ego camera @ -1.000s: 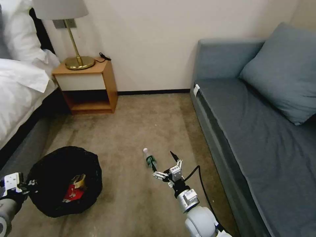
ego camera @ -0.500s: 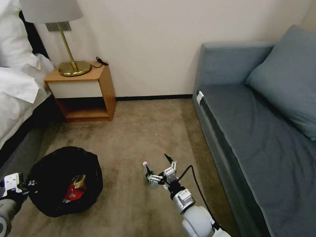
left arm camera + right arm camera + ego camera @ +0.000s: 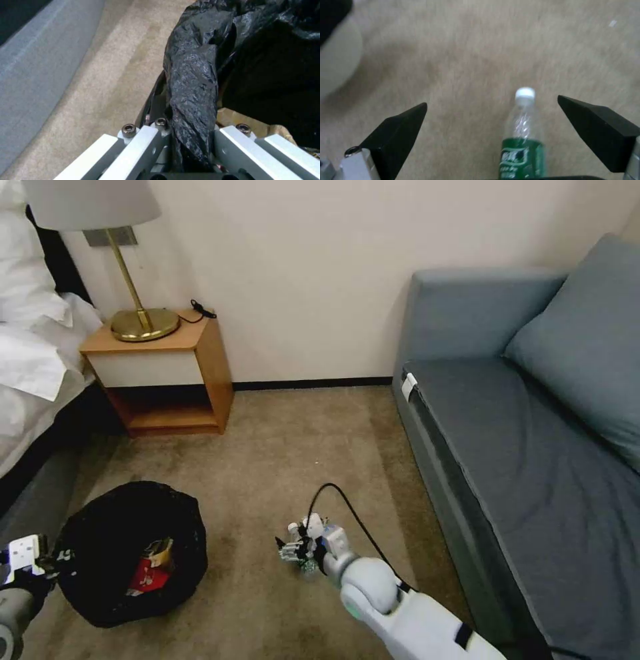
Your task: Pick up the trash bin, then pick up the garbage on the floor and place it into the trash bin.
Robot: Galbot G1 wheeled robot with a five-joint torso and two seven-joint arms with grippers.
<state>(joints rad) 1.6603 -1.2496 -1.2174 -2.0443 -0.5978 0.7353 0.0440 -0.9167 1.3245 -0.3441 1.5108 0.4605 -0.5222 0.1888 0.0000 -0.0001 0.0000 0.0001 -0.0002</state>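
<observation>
1. You are on the last pickup, as I read it: the bin (image 3: 130,553) sits on the carpet at about 8 o'clock in the head view, with a red-and-white packet (image 3: 148,575) and a gold-brown packet (image 3: 157,551) lying inside its black bag.

2. Your left pincer (image 3: 186,140) is clamped on a bunched fold of the black bag (image 3: 195,82) at the bin's rim. In the head view that arm sits at the far 8 o'clock corner, touching the bin's outer edge.

3. Your right pincer (image 3: 493,125) is low over the carpet at about 6 o'clock in the head view, spread wide and holding nothing. Its two black fingertips (image 3: 398,130) stand on either side of the bottle (image 3: 524,140).

4. The bottle lies flat on the carpet between those tips, nearer one of them than the other. Its white cap points away from the wrist and its green label lies closest to the palm.

5. The next move calls for centring the bottle between the tips, then closing across its body near the label. It is round and light, so it may well roll or squirt out if you close off-centre.
</observation>
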